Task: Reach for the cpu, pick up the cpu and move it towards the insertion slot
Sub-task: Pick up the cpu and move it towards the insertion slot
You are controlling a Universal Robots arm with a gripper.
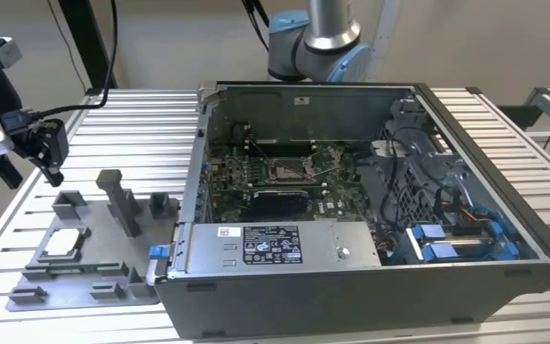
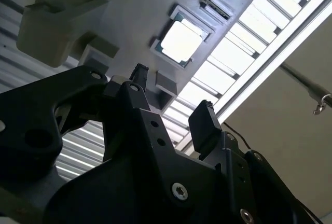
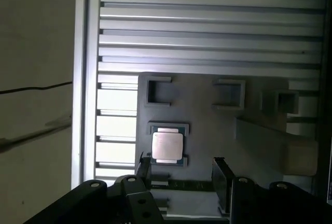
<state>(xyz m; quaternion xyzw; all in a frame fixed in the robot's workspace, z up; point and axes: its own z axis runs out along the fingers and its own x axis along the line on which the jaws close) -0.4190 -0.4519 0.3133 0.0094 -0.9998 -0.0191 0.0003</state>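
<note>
cpu: the cpu [image 3: 167, 147] lies flat in its nest on the grey fixture plate [image 3: 202, 120], on the counter [image 1: 141, 129] at the exterior view's left, well apart from the insertion slot [image 1: 288, 170] inside the computer case [image 1: 351, 287].
hand: the hand [image 3: 181, 169] hangs above the cpu, fingers [image 3: 219, 177] wide apart, holding nothing.
risk: we judge a descent may strike the nest rim or tilt the thin chip.
cause: the cpu sits nearer one finger than the other.

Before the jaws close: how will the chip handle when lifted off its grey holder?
Probably stiff and light: the chip is a thin flat square. Its bright, smooth top looks slippery. It sits in a pocket of the holder, so little edge shows to grip; it may tilt.
</note>
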